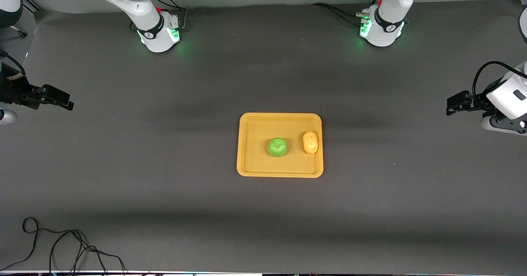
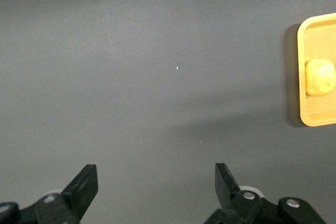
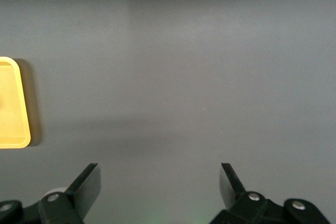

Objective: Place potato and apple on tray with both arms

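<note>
Both arms wait, drawn out to opposite ends of the desk [image 1: 164, 210].

Left arm [image 1: 508, 97]: base at the top of the front view, green-lit. Wrist and tool hang over the left arm's end of the desk. Left tool [image 1: 453, 105] points almost straight down. Left wrist view: the two black fingers [image 2: 84, 184] stand wide apart, nothing between them, bare desk below.

Right arm [image 1: 127, 0]: base likewise green-lit. Right tool [image 1: 66, 101] is over the right arm's end of the desk, also pointing almost straight down. Right wrist view: fingers [image 3: 89, 182] spread wide, gap empty, bare desk below.
</note>
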